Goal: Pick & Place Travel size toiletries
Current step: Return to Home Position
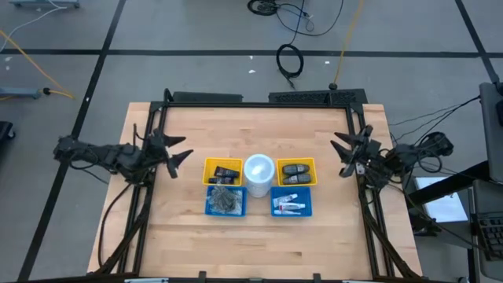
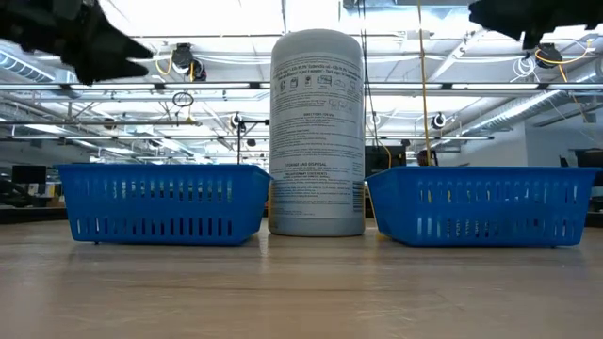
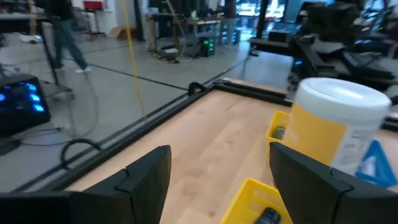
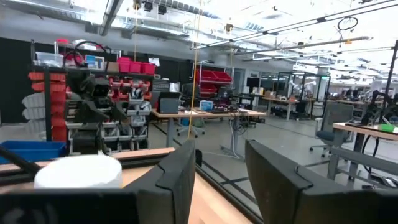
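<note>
The travel size toiletries (image 1: 289,206) are small white tubes with red and blue marks, lying in the near right blue basket (image 1: 306,209). In the low view the wall of that basket (image 2: 480,202) hides them. My left gripper (image 1: 179,153) hovers open above the table's left part, to the left of the bins, and in its wrist view its fingers (image 3: 221,186) stand wide apart over bare wood. My right gripper (image 1: 343,154) hovers open above the right part, to the right of the bins, with its fingers (image 4: 221,174) also apart. Neither touches anything.
A white canister (image 1: 258,170) stands upright at the table's middle between the bins. Two yellow bins (image 1: 207,167) (image 1: 313,165) hold dark tubes and bottles; the near left blue basket (image 1: 210,206) holds grey metal bits. Bare wood lies all around the cluster. Black rails edge the table.
</note>
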Robot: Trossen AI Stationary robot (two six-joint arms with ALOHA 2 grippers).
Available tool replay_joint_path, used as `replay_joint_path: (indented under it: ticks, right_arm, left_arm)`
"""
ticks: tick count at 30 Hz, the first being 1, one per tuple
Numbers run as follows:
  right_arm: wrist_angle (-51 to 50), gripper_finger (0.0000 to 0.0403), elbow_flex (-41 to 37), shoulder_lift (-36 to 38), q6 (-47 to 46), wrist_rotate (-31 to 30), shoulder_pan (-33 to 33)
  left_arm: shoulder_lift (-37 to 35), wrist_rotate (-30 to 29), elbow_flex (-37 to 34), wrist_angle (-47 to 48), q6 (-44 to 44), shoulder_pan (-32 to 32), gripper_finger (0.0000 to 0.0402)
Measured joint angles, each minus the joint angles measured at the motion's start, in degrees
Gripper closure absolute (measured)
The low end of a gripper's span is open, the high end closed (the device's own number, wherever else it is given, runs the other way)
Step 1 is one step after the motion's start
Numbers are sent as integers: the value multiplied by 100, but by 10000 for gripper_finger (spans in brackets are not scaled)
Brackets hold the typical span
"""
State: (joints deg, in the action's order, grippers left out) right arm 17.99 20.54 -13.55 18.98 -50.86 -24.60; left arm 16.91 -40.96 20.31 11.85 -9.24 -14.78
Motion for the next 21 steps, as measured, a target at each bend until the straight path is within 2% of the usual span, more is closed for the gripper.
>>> replay_joint_path:
  ticks: [2,8,13,17,21]
  right_arm:
    - [-12,270,-125,88,-7,0,0]
    - [51,270,-556,253,-23,70,1]
    - [179,270,-1017,337,-109,898,0]
    - [989,270,-1037,361,147,1156,28]
    - [724,271,-1032,310,-110,1883,24]
  left_arm:
    - [-363,202,-234,5,-19,42,133]
    - [-1157,269,-694,9,35,97,133]
    - [-1505,606,-1037,7,-95,97,133]
    - [-1550,697,-1306,-12,-376,93,133]
    - [-1508,701,-1525,-36,-753,93,133]
